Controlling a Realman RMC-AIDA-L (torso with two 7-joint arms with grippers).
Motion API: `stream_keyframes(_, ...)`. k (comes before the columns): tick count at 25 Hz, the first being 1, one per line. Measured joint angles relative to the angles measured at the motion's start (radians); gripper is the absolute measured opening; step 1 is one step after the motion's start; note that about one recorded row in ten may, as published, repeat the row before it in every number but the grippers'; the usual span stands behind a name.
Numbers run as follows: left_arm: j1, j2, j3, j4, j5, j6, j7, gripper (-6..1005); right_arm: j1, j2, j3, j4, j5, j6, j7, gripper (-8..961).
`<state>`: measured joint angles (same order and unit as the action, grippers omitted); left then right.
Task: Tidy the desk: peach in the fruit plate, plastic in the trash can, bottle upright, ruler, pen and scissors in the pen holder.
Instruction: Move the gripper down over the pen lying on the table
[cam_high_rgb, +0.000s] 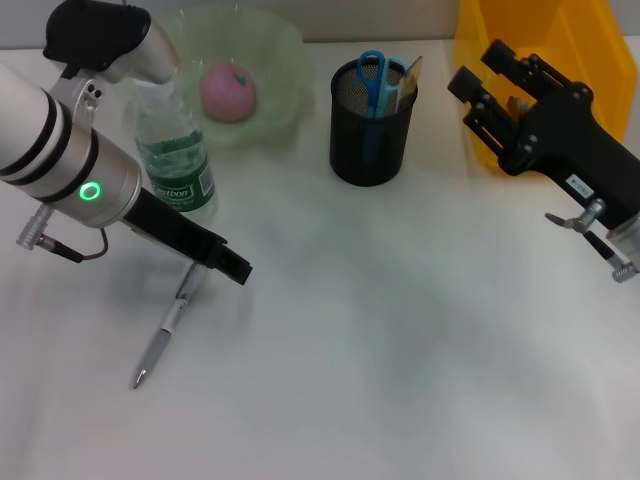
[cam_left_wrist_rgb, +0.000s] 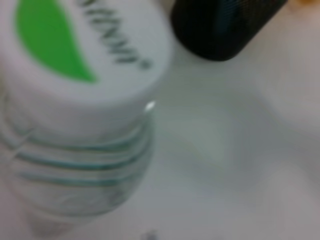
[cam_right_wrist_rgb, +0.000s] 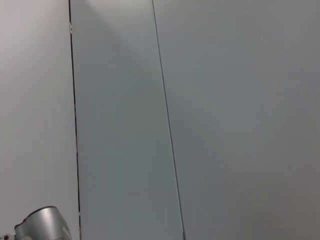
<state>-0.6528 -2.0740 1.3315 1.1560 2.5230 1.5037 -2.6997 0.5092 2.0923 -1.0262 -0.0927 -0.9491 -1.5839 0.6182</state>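
A clear water bottle (cam_high_rgb: 176, 160) with a green label stands upright at the left; its white cap (cam_left_wrist_rgb: 85, 55) fills the upper left of the left wrist view. My left gripper (cam_high_rgb: 225, 258) hangs low in front of the bottle, over the upper end of a silver pen (cam_high_rgb: 165, 328) that lies on the table. A pink peach (cam_high_rgb: 229, 91) rests in the green fruit plate (cam_high_rgb: 280, 60). Blue-handled scissors (cam_high_rgb: 372, 72) and a ruler (cam_high_rgb: 408, 82) stand in the black mesh pen holder (cam_high_rgb: 371, 135). My right gripper (cam_high_rgb: 478, 66) is raised and open in front of the yellow trash can (cam_high_rgb: 560, 40). The plastic is out of view.
The white table (cam_high_rgb: 400, 350) stretches wide in front of the pen holder. The pen holder's dark side (cam_left_wrist_rgb: 225, 25) shows beyond the bottle cap. The right wrist view shows a grey wall and a silver metal part in the lower left corner.
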Motion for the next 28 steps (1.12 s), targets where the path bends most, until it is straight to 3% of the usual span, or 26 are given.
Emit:
stream_keyframes(16, -0.016, 0.005, -0.005, -0.092, 0.033, -0.057, -0.002, 635, 0.02, 0.0, 0.0, 0.004, 0.001, 0.04, -0.001, 503)
stream_keyframes(28, -0.041, 0.002, 0.004, -0.098, 0.075, -0.05, -0.01, 631, 0.028, 0.0, 0.0, 0.005, 0.001, 0.053, 0.002, 504)
